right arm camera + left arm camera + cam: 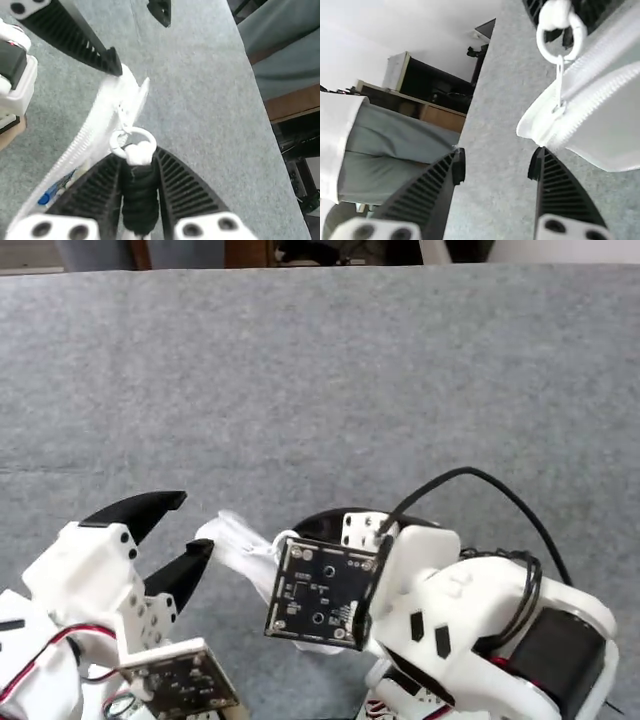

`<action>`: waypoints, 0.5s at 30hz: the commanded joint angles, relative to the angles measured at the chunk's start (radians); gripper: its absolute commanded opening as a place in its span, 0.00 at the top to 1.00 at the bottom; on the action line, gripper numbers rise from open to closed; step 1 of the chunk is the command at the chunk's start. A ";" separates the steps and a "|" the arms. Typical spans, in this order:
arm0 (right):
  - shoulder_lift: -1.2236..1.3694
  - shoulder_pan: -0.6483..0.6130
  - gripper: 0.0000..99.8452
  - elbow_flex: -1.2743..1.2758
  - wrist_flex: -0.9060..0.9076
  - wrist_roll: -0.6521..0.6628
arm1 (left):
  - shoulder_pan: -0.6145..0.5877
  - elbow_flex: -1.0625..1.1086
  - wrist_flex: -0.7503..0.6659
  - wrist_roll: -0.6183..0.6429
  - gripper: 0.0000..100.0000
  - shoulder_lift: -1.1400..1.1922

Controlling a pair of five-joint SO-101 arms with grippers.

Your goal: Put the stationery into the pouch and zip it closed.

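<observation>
Right tool [137,159] clamped on zipper pull [139,149]; left tool [497,165] open, pouch [610,125] end just ahead. Unbraced pouch could drag, zip stalling.

High up: looks steeply down on the grey table [300,370] from behind both arms, close above their wrists. On the left wrist: faces out between the left gripper [496,164] along the tabletop toward the room, very near the pouch [600,115]. On the right wrist: looks down past the right gripper [136,157], tight on the zip pull [132,142]. Share the pouch's zip end across all three.
</observation>
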 commanded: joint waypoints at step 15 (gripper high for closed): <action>-0.016 -0.008 0.99 -0.007 0.000 -0.012 | -0.074 -0.165 -0.051 -0.021 0.74 0.020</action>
